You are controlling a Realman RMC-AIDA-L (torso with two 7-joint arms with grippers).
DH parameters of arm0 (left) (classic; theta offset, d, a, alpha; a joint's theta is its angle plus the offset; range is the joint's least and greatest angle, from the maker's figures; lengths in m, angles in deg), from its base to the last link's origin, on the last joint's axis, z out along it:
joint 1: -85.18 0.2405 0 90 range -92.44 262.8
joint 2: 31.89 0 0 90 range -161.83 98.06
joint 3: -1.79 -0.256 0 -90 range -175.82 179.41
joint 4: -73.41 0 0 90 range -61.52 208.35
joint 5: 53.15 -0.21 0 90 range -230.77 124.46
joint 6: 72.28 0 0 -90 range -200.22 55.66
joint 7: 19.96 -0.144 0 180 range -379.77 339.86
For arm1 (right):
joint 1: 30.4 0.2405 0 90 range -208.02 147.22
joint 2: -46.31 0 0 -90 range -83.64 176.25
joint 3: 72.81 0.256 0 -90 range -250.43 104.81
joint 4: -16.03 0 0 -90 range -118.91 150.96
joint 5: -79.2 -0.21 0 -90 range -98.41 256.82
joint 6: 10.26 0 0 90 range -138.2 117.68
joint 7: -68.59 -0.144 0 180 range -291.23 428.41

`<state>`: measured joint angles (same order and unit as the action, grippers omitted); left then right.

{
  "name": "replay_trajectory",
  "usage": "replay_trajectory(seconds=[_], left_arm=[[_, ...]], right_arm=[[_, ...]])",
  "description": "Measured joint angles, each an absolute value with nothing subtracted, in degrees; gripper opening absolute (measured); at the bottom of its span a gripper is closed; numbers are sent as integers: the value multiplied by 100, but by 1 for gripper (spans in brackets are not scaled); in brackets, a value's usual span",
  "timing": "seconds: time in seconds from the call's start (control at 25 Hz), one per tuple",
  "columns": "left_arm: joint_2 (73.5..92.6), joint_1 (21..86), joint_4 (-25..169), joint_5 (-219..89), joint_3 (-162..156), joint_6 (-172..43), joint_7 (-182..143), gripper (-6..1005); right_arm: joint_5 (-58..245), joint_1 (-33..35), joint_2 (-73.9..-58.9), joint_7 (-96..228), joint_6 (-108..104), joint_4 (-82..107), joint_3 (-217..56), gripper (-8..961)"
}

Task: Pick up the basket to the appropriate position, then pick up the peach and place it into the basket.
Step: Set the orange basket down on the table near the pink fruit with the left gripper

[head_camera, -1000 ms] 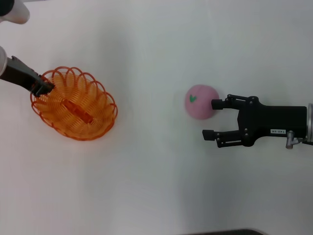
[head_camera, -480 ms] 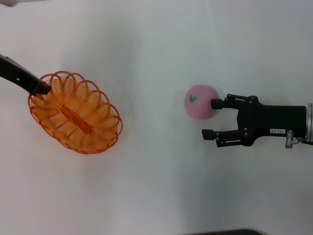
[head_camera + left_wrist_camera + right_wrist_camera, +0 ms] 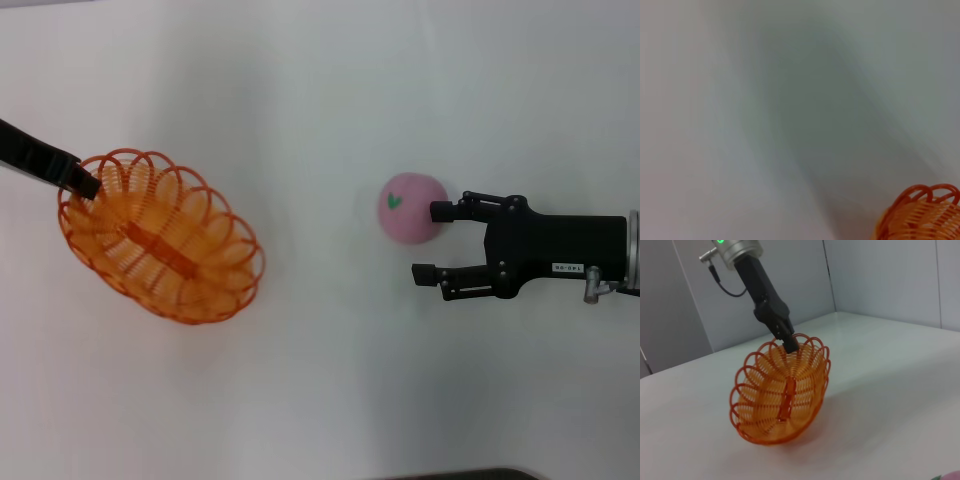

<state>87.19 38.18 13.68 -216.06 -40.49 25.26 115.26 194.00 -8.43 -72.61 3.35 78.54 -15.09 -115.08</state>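
Observation:
The orange wire basket (image 3: 160, 240) hangs tilted at the left of the white table, its open side turned toward the right arm. My left gripper (image 3: 86, 184) is shut on its far-left rim. The right wrist view shows this grip (image 3: 787, 342) and the basket (image 3: 782, 395) hanging steeply, its lower edge close to the table. A bit of the basket's rim shows in the left wrist view (image 3: 920, 212). The pink peach (image 3: 410, 207) with a green leaf mark lies right of centre. My right gripper (image 3: 428, 242) is open just right of it, one fingertip (image 3: 440, 212) at the peach's side.
The white table (image 3: 320, 380) stretches between basket and peach with nothing else on it. Grey walls (image 3: 880, 275) stand behind the table in the right wrist view. A dark edge shows at the bottom of the head view.
The left gripper has lifted the basket, tilting it more. The peach and the right gripper have not moved.

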Motion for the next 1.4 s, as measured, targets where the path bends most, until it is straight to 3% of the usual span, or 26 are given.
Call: replay_trajectory(seconds=[0.28, 0.52, 0.88, 1.4], left_arm=[[8703, 3903, 1561, -21070, -3286, 3212, 11703, 61], [8788, 4355, 1509, -20395, -3088, 3282, 11887, 59], [9220, 5044, 1037, -19890, -3070, 3043, 12064, 59], [9270, 5889, 1362, -18861, -3690, 2075, 12334, 60]], right_arm=[[19388, -842, -7274, 314, 7885, -1509, -11508, 942], [19379, -797, -7291, 253, 8159, -1511, -11360, 942], [19379, -791, -7296, 250, 8234, -1519, -11136, 942], [19381, -847, -7296, 252, 8176, -1517, -11078, 942]])
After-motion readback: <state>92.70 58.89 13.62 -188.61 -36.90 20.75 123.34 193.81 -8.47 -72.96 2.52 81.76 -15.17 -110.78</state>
